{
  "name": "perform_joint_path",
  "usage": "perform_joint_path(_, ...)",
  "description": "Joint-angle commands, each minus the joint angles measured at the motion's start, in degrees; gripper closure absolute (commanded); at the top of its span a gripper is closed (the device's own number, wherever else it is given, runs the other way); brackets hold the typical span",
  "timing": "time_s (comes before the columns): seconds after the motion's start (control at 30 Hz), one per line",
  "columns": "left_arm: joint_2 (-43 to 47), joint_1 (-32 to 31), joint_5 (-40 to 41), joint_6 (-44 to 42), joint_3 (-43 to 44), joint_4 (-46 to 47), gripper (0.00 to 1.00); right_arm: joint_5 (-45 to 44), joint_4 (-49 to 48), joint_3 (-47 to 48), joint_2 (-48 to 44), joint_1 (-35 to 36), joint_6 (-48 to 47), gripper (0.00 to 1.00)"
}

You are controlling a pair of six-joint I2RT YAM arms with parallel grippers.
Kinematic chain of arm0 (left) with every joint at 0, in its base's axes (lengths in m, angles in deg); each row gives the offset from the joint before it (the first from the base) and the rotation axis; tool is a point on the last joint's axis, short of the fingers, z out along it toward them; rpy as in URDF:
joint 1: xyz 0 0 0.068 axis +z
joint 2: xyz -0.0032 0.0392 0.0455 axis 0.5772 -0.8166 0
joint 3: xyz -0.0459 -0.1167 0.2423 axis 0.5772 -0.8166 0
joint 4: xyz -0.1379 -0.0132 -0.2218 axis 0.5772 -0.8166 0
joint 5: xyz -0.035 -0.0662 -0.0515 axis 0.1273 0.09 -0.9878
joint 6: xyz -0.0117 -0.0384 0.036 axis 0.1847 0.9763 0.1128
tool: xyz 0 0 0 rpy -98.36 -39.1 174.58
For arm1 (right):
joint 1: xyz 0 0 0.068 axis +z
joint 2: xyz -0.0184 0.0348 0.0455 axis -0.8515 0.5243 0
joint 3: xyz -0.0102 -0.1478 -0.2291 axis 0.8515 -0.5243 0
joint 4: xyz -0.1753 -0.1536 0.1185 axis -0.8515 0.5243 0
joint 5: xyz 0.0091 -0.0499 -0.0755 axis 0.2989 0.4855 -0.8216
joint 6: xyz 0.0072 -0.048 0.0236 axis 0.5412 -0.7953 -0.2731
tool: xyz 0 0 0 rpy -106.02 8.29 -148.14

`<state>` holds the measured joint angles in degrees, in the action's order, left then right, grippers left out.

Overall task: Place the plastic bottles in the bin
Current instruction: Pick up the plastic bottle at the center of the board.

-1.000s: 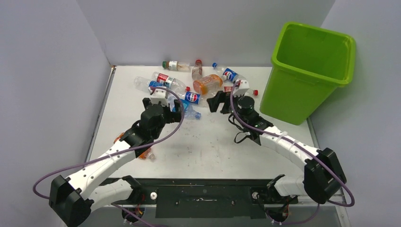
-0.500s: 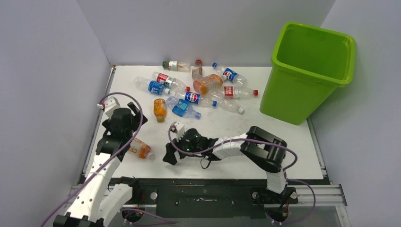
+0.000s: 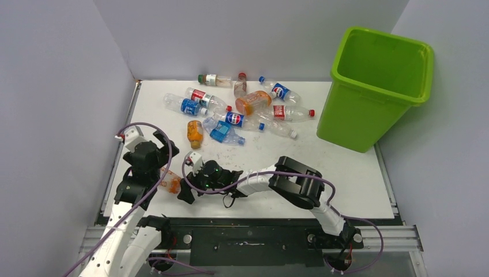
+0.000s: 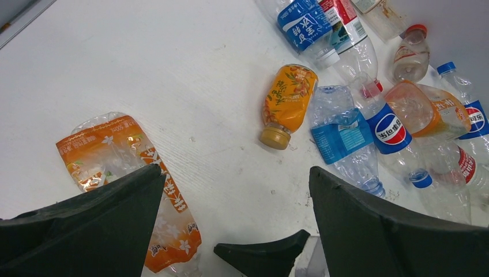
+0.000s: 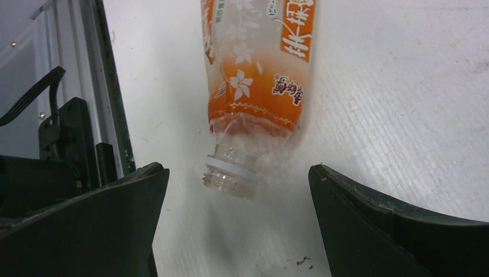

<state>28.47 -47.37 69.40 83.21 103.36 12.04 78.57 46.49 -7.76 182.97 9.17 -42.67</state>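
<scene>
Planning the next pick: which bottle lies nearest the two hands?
The crushed orange-labelled bottle, capless, alone at the near left; the other bottles all lie farther back.

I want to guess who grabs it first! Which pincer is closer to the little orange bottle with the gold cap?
Left. The left pincer is left of the little orange bottle, facing it. The right pincer is farther, closer to the front, facing a squashed bottle.
</scene>
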Motion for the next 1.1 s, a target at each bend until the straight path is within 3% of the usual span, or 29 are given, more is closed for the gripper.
perform_joint_path(0.0,1.6,-0.7,0.8,0.9,0.0,2.7,0.04,-3.5,2.7,4.7,2.6,0.7,-0.9,0.02)
perform_joint_path(0.23,2.4,-1.1,1.1,1.3,-0.6,3.1,0.04,-5.3,4.8,8.2,5.9,1.4,-0.8,0.18)
perform_joint_path(0.57,2.9,-0.9,1.2,0.9,-0.7,3.4,0.04,-8.0,5.7,3.9,3.0,1.0,-0.7,0.92)
perform_joint_path(0.73,2.4,-1.1,1.0,-0.7,1.3,2.8,0.03,-10.6,8.2,-7.8,-11.1,-2.1,-2.6,0.95)
perform_joint_path(0.87,3.5,-2.3,-0.7,-3.5,5.1,4.3,0.03,-14.1,24.1,-11.7,-26.1,-4.1,-8.4,0.95)
perform_joint_path(1.07,-2.3,-7.0,-26.6,-5.0,4.8,26.6,0.0,-26.1,52.2,-10.6,-45.0,-5.0,-12.4,0.95)
